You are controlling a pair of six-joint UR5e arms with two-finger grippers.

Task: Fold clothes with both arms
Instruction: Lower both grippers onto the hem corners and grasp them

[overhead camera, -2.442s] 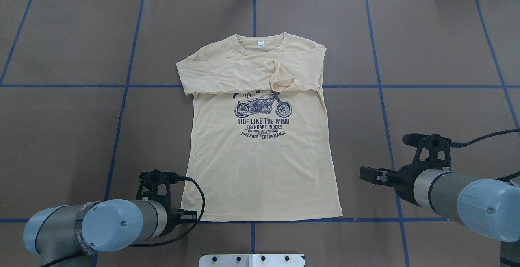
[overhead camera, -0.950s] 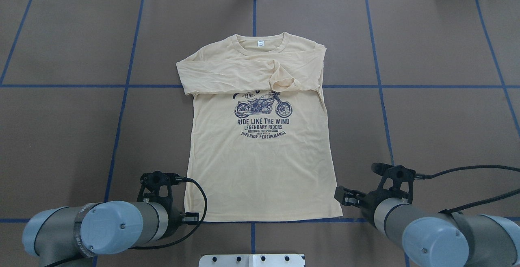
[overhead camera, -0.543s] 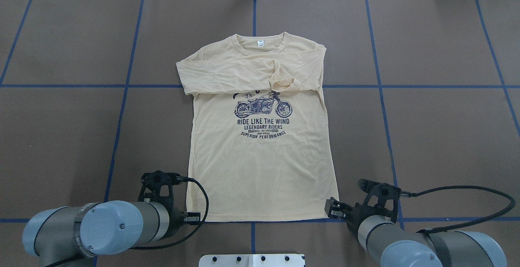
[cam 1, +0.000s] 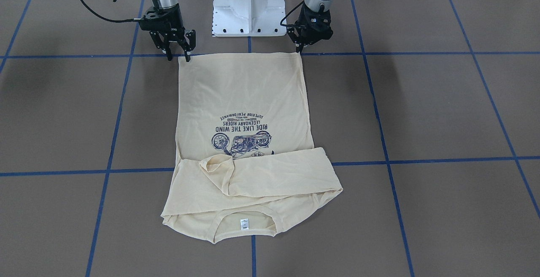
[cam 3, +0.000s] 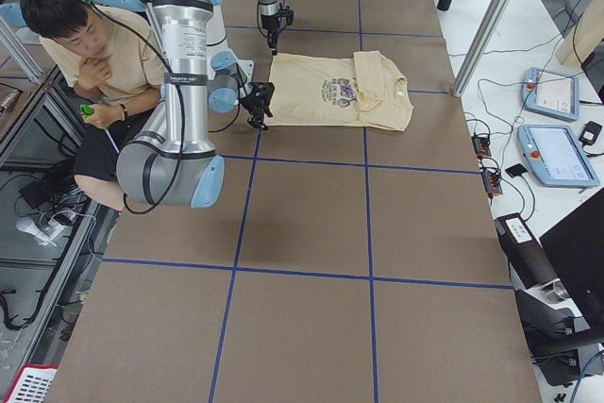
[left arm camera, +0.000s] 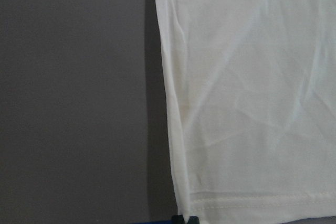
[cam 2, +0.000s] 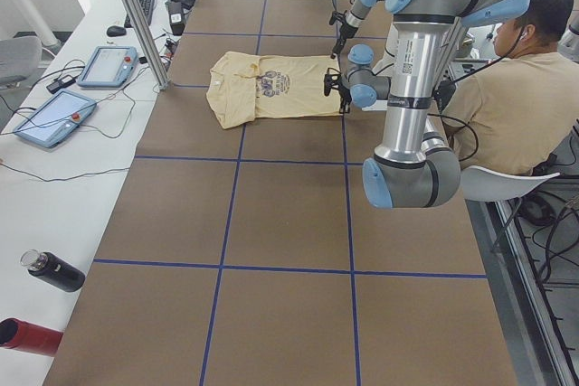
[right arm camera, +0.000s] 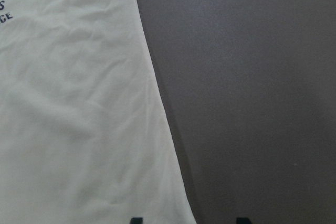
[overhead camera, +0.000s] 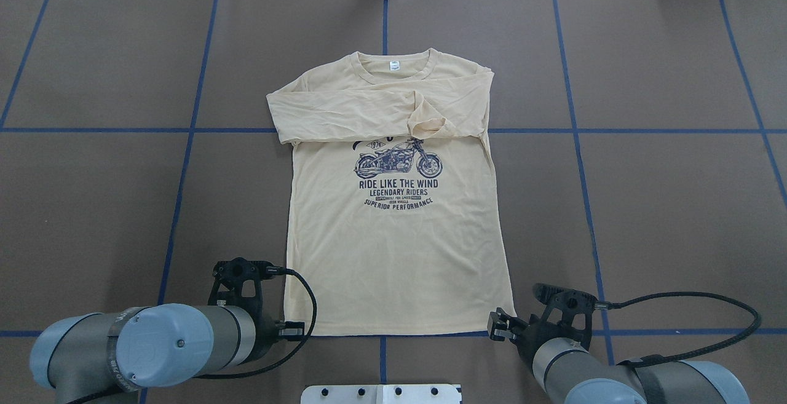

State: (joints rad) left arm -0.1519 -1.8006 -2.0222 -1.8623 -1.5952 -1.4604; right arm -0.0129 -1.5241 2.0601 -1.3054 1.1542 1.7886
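Shirt (overhead camera: 393, 250) lies flat, print side up, in the middle of the surface (overhead camera: 664, 207). The collar points to the far edge and the hem to the robot's edge. The hem runs along a blue tape line (overhead camera: 676, 332). Both sleeves are folded across the chest and overlap, covering the top of the motorcycle print (overhead camera: 398, 164). One cuff is bunched near the centre. A white neck label (overhead camera: 393, 66) shows inside the collar.

Left arm (overhead camera: 154, 345) is low over the robot's edge. The left fingers (cam 1: 300, 48) are at the hem corner on that side, tips together and pinched on the corner of the cloth. The left wrist view shows the dark tips right at the hem stitching.

Right arm (overhead camera: 615, 379) is low at the opposite hem corner. The right fingers (cam 1: 187, 50) are spread apart and point down, one tip over the cloth and one over bare surface. The shirt's side edge runs between them, and nothing is clamped.

White base (cam 1: 249, 7) stands between the two arms. In the side views a seated person (cam 2: 507, 101) is behind the robot.
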